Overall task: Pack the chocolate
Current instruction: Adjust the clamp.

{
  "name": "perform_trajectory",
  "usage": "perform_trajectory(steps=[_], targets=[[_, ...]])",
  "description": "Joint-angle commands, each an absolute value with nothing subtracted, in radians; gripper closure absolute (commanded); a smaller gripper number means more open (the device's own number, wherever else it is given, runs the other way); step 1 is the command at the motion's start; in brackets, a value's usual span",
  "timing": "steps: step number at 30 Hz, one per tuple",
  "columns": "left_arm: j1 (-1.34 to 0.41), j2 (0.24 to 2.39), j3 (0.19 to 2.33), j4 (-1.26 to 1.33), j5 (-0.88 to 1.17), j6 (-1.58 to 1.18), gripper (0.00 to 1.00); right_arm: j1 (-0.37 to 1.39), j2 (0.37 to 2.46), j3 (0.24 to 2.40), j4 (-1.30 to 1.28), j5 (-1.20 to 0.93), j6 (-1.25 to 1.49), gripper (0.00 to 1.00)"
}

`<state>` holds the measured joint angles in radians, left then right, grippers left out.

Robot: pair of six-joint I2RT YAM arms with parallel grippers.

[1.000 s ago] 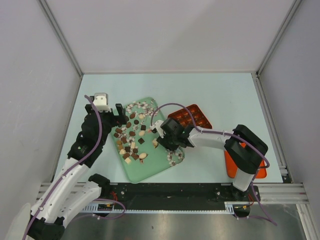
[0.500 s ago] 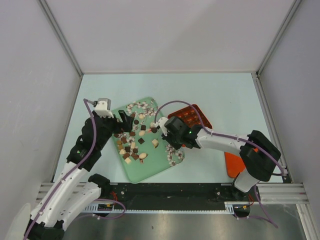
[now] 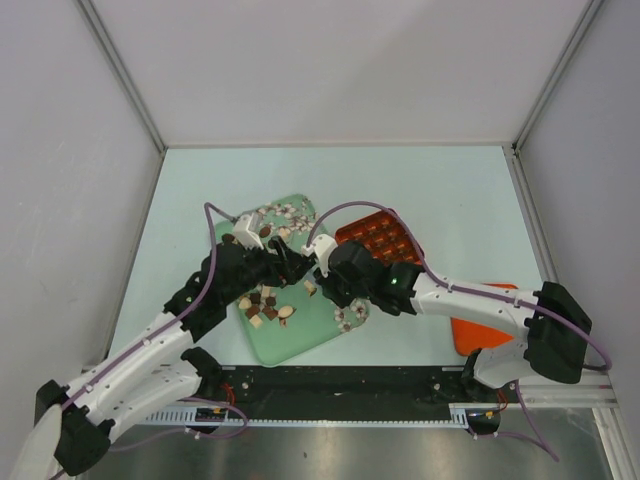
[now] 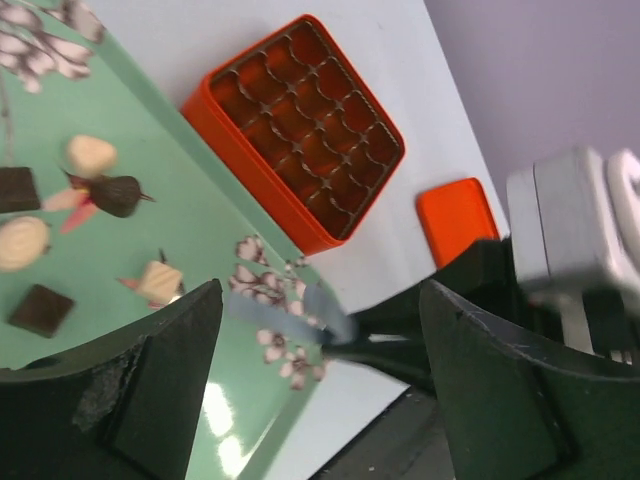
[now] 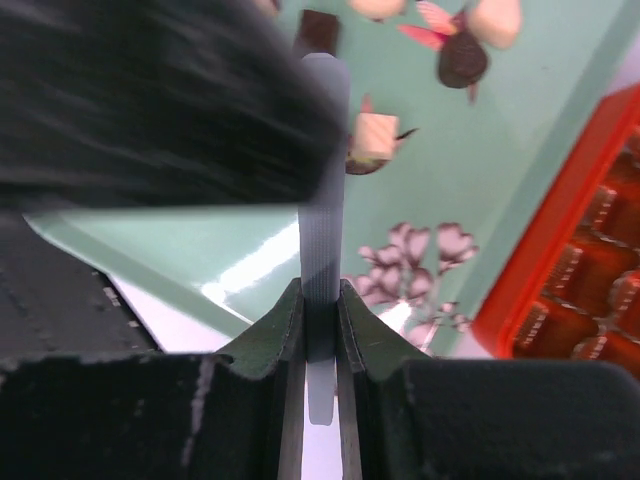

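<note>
Dark and cream chocolate [image 4: 41, 309] on green tray [image 3: 305, 335], left gripper [image 4: 320, 295] agape, right gripper [image 5: 320, 300] pinching grey strip [image 5: 322, 180]

Left gripper [image 4: 320, 340] just beside right gripper [image 5: 318, 300]

White arms [image 3: 140, 362], black joints [image 3: 555, 345]; purple cables [image 3: 352, 207]; fingers [image 4: 150, 400] seemingly matte black.

Chocolate [image 3: 262, 298] lies on the tray [image 3: 305, 338] — the box [image 3: 390, 238] just right of it.
</note>
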<state>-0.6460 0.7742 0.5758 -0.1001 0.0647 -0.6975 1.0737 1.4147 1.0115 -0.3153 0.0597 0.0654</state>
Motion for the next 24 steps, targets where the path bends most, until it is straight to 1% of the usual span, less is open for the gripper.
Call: perform_trajectory(steps=[1,6,10,13,17,18,20,21,23,24], targets=[[-0.693,0.813,0.584,-0.009,0.003,-0.807,0.20,1.117,1.388,0.999,-0.241,0.132,0.139,0.89],[-0.724,0.810,0.552,-0.017,-0.080,-0.850,0.29,1.126,1.352,0.968,-0.176,0.143,0.190,0.89],[-0.738,0.798,0.523,-0.005,-0.071,-0.874,0.40,1.137,1.330,0.948,-0.147,0.161,0.218,0.89],[-0.764,0.788,0.520,-0.005,-0.069,-0.884,0.42,1.144,1.330,0.945,-0.135,0.179,0.225,0.89],[-0.782,0.795,0.512,0.024,-0.072,-0.899,0.51,1.166,1.335,0.942,-0.120,0.216,0.238,0.88],[-0.788,0.795,0.506,0.029,-0.069,-0.910,0.58,1.169,1.335,0.939,-0.115,0.224,0.241,0.88],[-0.792,0.793,0.502,0.040,-0.064,-0.917,0.64,1.178,1.328,0.925,-0.098,0.239,0.262,0.88],[-0.796,0.792,0.497,0.049,-0.064,-0.928,0.74,1.180,1.327,0.917,-0.091,0.242,0.268,0.88],[-0.801,0.785,0.492,0.060,-0.061,-0.942,0.86,1.180,1.309,0.888,-0.057,0.245,0.299,0.87],[-0.801,0.781,0.488,0.070,-0.060,-0.954,0.98,1.180,1.299,0.879,-0.043,0.241,0.308,0.86]])
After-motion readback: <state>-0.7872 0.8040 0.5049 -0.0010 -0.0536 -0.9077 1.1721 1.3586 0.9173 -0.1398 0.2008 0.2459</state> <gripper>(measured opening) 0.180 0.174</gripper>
